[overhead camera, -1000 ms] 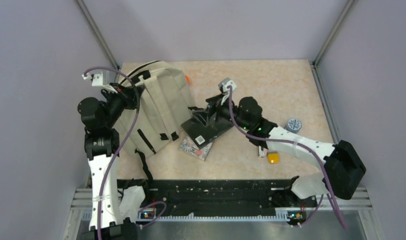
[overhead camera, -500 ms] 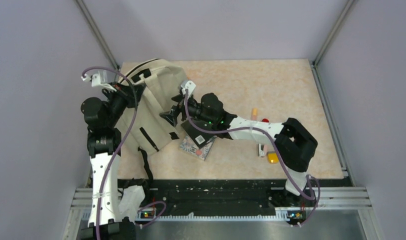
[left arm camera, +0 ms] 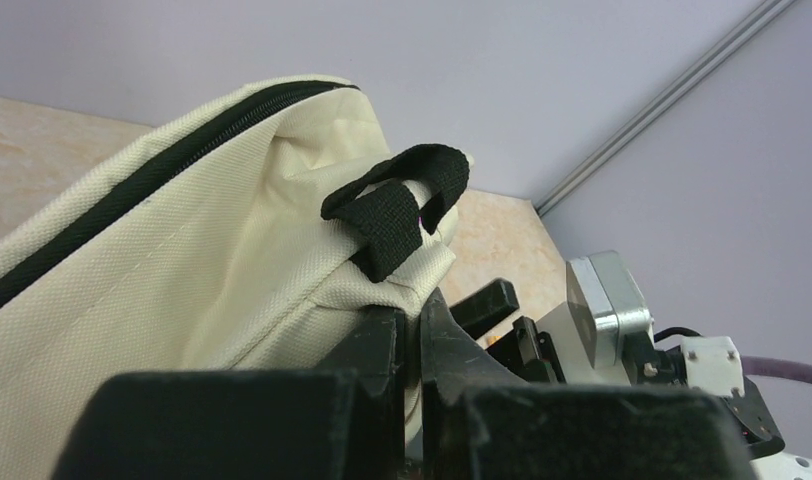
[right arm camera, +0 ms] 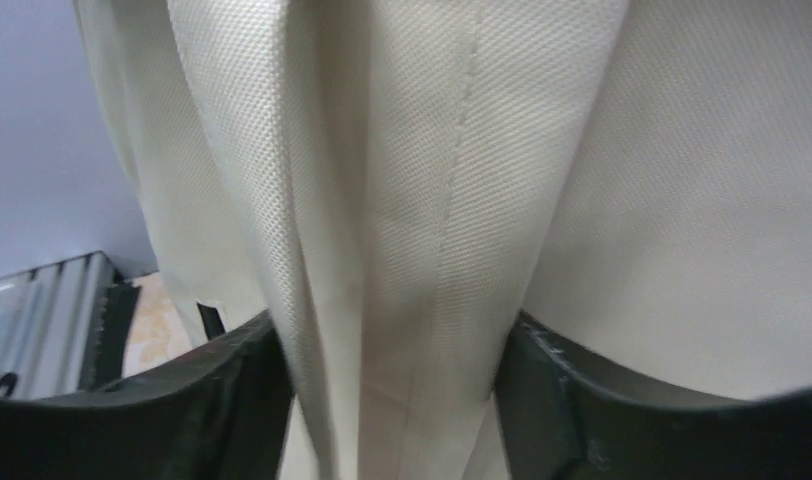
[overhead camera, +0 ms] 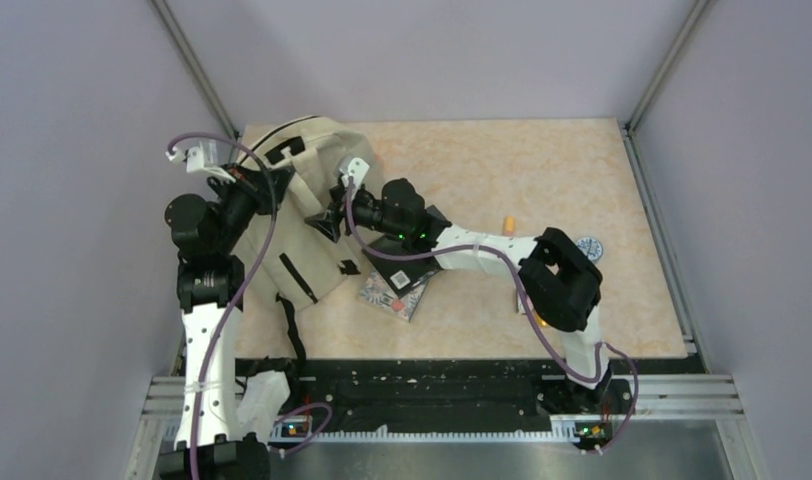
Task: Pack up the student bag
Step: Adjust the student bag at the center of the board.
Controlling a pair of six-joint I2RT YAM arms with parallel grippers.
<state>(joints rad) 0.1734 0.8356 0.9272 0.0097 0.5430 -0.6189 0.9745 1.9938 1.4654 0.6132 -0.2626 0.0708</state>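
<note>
The beige student bag (overhead camera: 300, 215) lies at the table's left, propped up by my left gripper (overhead camera: 262, 190). In the left wrist view that gripper (left arm camera: 422, 312) is shut on the bag's (left arm camera: 182, 260) pale fabric just below a black strap loop (left arm camera: 402, 200). My right gripper (overhead camera: 324, 222) reaches across to the bag's right side. In the right wrist view its jaws (right arm camera: 392, 345) stand wide apart, one on each side of a vertical fold of the bag (right arm camera: 402, 150); the fold fills the gap between them.
A dark notebook (overhead camera: 407, 265) lies on a patterned book (overhead camera: 390, 296) just right of the bag, under the right arm. A small orange item (overhead camera: 508, 224) and a round blue-grey item (overhead camera: 588, 247) sit further right. A black bag strap (overhead camera: 290, 330) trails toward the near edge.
The right arm has swung left from above the notebooks to the bag's right side, and its jaws now straddle a fold of fabric. The left gripper keeps its hold.
</note>
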